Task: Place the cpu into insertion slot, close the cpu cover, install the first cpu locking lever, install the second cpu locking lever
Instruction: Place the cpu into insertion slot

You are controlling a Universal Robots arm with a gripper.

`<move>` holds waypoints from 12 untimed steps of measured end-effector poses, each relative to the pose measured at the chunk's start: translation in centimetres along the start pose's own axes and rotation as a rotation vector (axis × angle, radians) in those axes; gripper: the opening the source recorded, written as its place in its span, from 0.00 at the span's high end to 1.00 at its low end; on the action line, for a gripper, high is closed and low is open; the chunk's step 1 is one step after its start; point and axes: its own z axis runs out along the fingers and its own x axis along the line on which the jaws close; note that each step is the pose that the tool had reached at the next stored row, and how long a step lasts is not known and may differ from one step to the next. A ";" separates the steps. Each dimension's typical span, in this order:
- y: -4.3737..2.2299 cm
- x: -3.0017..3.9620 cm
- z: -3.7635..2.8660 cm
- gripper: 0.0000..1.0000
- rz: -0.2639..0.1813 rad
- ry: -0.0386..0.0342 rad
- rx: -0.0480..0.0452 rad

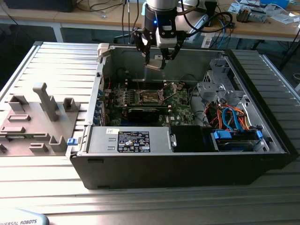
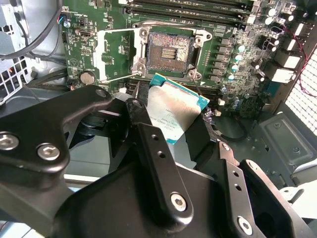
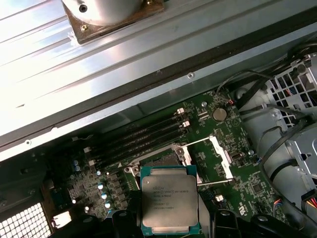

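Silver-grey, the small flat square cpu (image 3: pixel 170 201) sits clamped in the black claw (image 1: pixel 156 61), raised above the square black insertion slot (image 2: pixel 168 49) (its thin silvery metal cpu cover (image 2: pixel 115 53) lies swung open).

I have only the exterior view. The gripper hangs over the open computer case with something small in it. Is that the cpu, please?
Observer: Yes. In both wrist views the jaws of the gripper are shut on the cpu, and its grey metal top shows.
Operator: Is something already in the insertion slot?
Observer: No. In the second wrist view the insertion slot is bare, with its field of contacts uncovered.
Operator: And the cpu cover?
Observer: The cpu cover is swung open. It lies beside the slot, not over it.
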 end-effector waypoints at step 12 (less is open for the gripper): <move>0.00 0.00 0.01 0.46 0.018 -0.0019 0.0006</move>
